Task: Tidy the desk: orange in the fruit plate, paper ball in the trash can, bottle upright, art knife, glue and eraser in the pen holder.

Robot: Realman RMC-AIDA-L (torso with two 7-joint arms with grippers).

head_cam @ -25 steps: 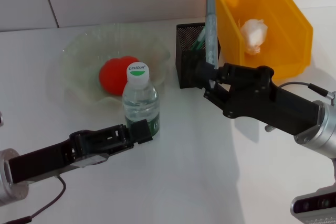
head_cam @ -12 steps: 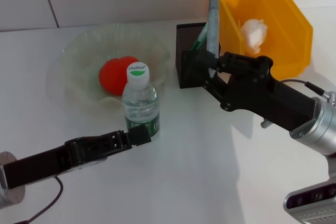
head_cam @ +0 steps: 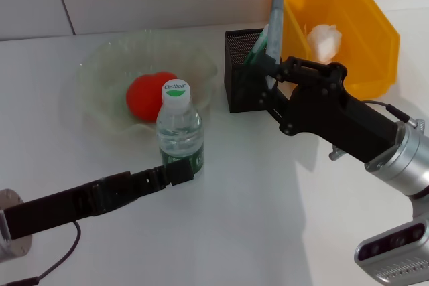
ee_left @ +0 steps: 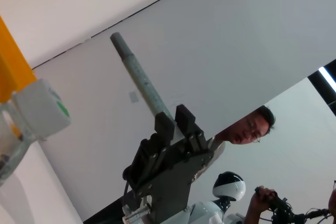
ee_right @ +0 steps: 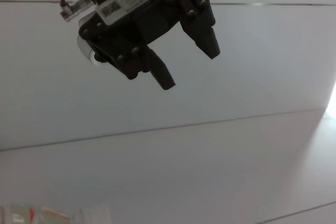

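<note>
Desk items mostly in place.
Orange [head_cam: 145, 96] sits in the green glass plate [head_cam: 100, 72]; bottle [head_cam: 179, 130] stands upright just before it; paper ball [head_cam: 324, 41] lies in the yellow bin [head_cam: 375, 31]; black mesh holder [head_cam: 242, 78] beside it.

A plain white table [head_cam: 268, 219] carries everything. Standing directly on it are the fruit plate [head_cam: 100, 65] at the far left, the upright bottle [head_cam: 179, 132] just in front of that plate, the black mesh pen holder [head_cam: 240, 75] near the middle, and the yellow trash can [head_cam: 365, 51] just beside the holder at the far right.
</note>
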